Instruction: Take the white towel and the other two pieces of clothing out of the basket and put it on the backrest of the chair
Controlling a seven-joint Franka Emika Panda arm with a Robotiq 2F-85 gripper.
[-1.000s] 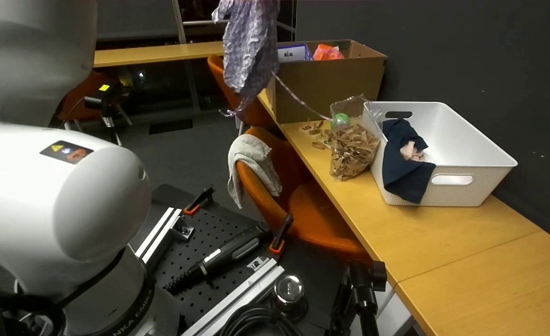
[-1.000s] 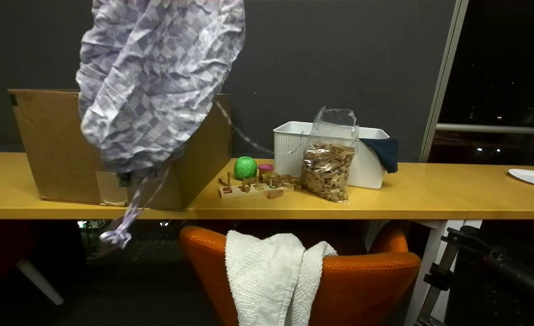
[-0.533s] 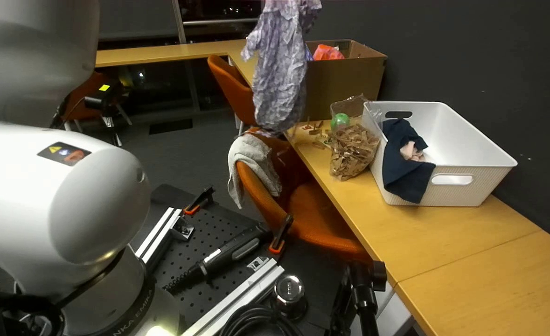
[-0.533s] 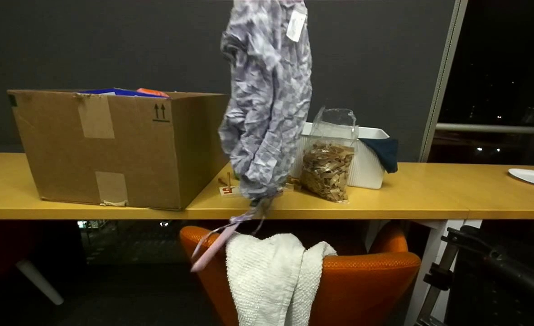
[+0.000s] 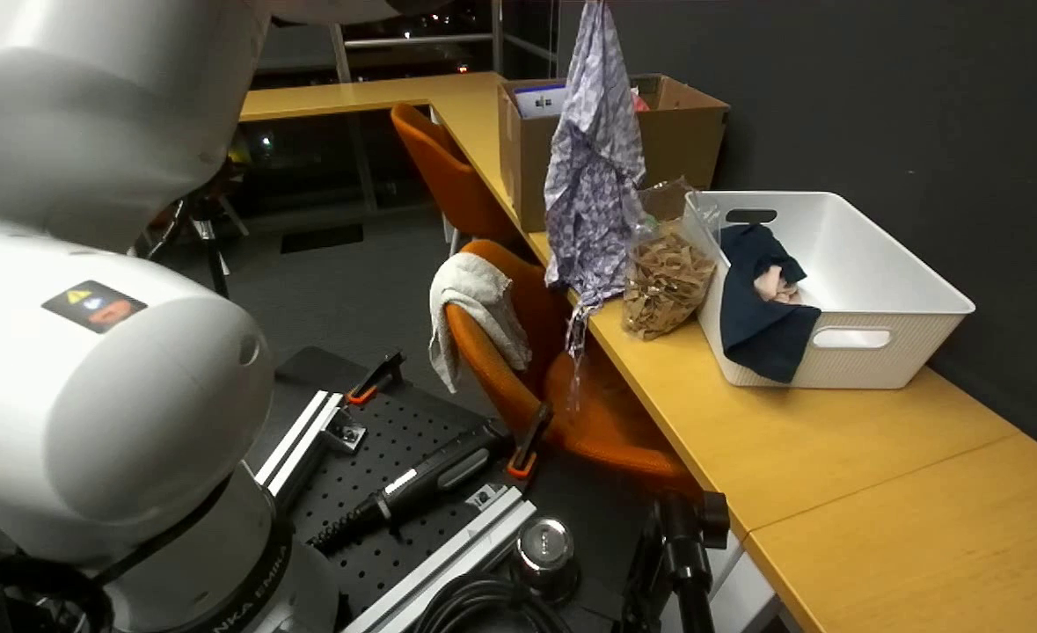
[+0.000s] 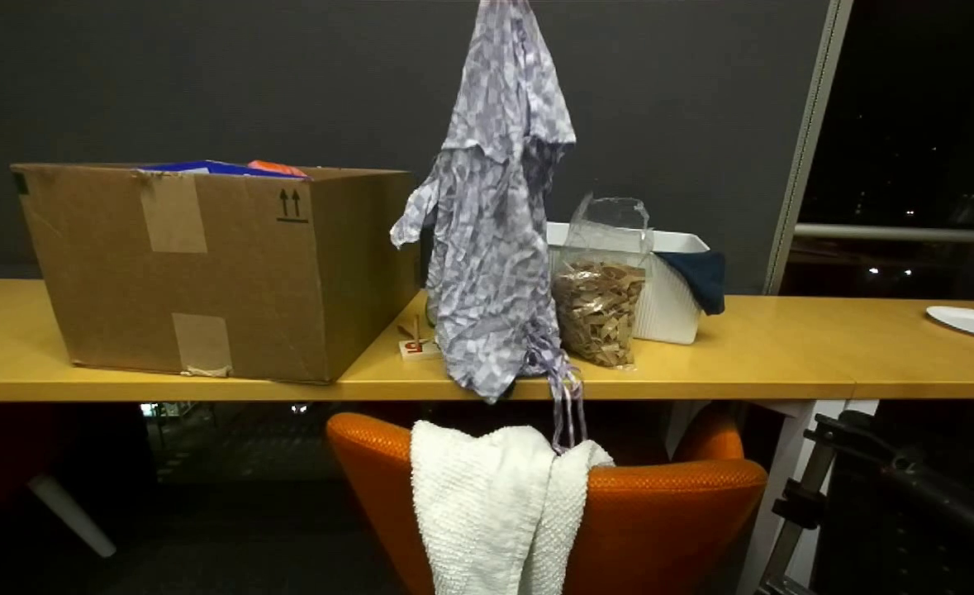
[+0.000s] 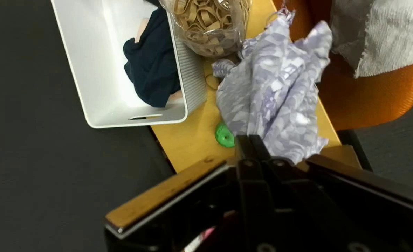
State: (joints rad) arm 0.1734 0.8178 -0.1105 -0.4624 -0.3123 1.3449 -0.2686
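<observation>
Lilac and white in pattern: carry this garment [image 6: 493, 264] to the backrest [image 6: 677, 512] of the chair [image 6: 371, 471] and drape, the likely step in hand. Pinched at one spot by a gripper [image 7: 251, 145] with fingers [image 7: 242, 150] nearly meeting on the fabric in the wrist view; hanging in a long peak by the front edge of the table [image 6: 784, 347], on the far side of the backrest.

Wait out any swing, keep the hem above the backrest while crossing to the near side, then lower and come back over, so as to leave about half on each side before letting go. Aim right of the white towel [image 6: 487, 512], already draped there, so as not to drag it off. Watch the loose cords [image 5: 578, 330], seemingly dangling over the seat [image 5: 606, 413] and liable to snag.

Notice a bag of brown bands [image 6: 601, 314] just right of the garment, close enough to be swept over, so draw toward the chair first. Beyond the bag find the basket [image 5: 914, 338], with a navy cloth [image 5: 769, 325] hung over the rim, probably next to fetch, and a pale pink piece [image 5: 775, 284] beside it, too hidden to tell if separate. Mind a cardboard box [image 6: 173, 281] to the left in an exterior view, and a green round object [image 7: 224, 135] on the table
</observation>
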